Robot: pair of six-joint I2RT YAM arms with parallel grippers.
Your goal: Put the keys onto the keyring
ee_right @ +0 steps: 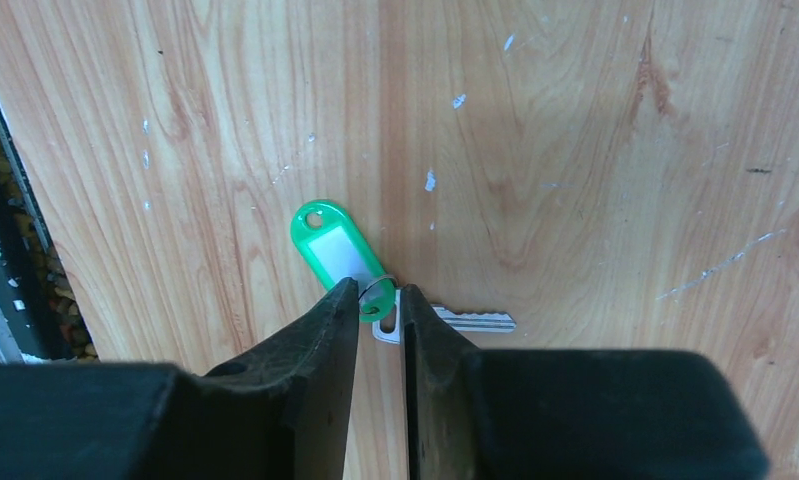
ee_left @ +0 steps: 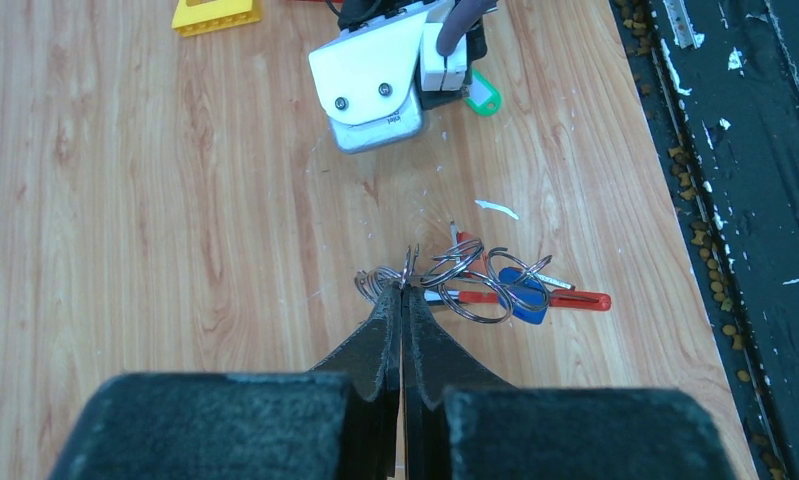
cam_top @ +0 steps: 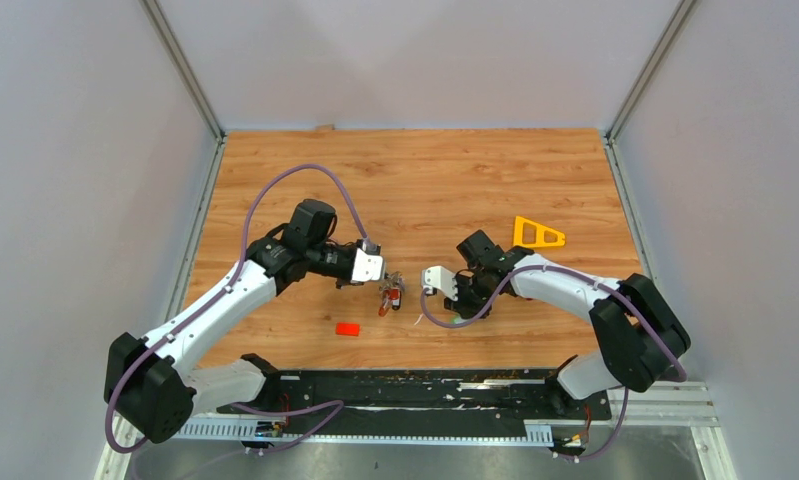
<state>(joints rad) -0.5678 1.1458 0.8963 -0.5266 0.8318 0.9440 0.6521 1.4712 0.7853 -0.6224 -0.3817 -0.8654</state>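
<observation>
The keyring (ee_left: pixel 495 290) hangs from my left gripper, well above the wooden table, as a bunch of metal rings with a red strap and a blue tag. My left gripper (ee_left: pixel 405 288) is shut on one thin ring at the bunch's left end; from above the gripper (cam_top: pixel 388 284) sits just left of the keyring (cam_top: pixel 390 299). One of the keys (ee_right: pixel 475 320), silver, lies flat with a green tag (ee_right: pixel 330 245) joined to it by a small ring (ee_right: pixel 375 292). My right gripper (ee_right: pixel 380 300) stands over that joint, narrowly open, the key's head and the small ring in the gap between its fingers.
A small red block (cam_top: pixel 348 328) lies near the front, left of the keyring. A yellow triangular piece (cam_top: pixel 537 234) rests behind the right arm. A white scrap (ee_left: pixel 497 208) lies between the grippers. A black strip (cam_top: pixel 405 385) runs along the table's near edge.
</observation>
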